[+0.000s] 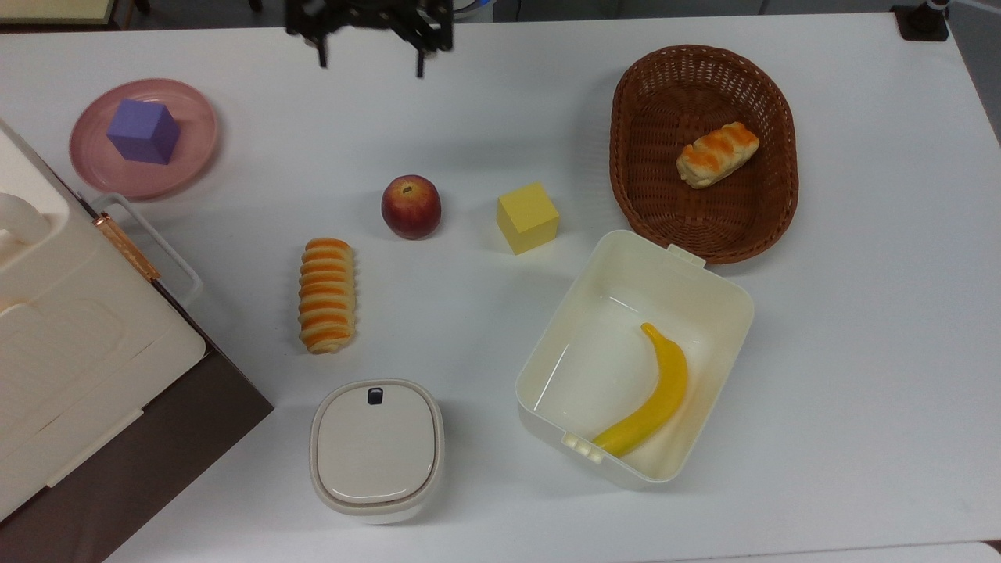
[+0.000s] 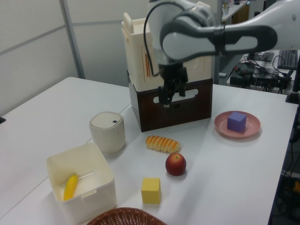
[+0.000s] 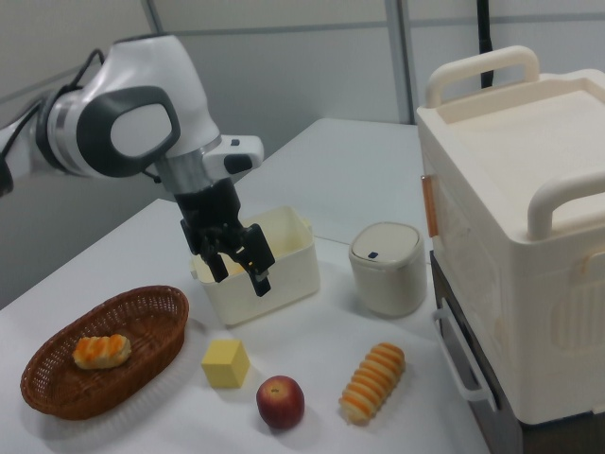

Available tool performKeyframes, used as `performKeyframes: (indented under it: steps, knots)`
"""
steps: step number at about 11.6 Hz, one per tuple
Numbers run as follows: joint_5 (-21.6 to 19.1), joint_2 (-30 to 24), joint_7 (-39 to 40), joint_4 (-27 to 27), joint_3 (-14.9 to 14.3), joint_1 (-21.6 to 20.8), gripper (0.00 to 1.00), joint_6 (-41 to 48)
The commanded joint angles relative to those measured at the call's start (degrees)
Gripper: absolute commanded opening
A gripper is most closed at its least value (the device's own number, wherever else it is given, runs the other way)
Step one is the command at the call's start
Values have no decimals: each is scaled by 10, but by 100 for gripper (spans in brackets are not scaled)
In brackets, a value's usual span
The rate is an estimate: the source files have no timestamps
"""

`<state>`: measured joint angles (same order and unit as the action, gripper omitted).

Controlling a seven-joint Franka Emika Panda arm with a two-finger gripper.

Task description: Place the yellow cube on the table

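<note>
1. The cube [image 1: 528,217] sat on the table [image 1: 860,313], between apple [image 1: 411,206] and basket [image 1: 704,148].
2. My tool [image 1: 367,47] hung empty, fingers apart, well away.
3. I judged only retreat remained.

Grey panelled walls [image 2: 37,42] (a cluttered desk [image 2: 262,77] behind).

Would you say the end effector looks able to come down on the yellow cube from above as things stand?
Probably yes. The yellow cube sits alone on the table, apart from the apple and the basket, with nothing above it. The end effector, open and empty, hangs off to the top view's upper left.
</note>
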<state>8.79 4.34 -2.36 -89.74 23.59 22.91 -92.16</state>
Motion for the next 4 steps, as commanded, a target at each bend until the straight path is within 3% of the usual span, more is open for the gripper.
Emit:
performKeyframes:
  steps: [1,2,3,4]
  knots:
    - [-23,-11,8,15,-162,-140,100,33]
    - [-25,-12,7,15,-206,-178,100,32]
    - [-38,-11,12,15,-229,-192,100,30]
    - [-45,-11,14,15,-231,-192,100,31]
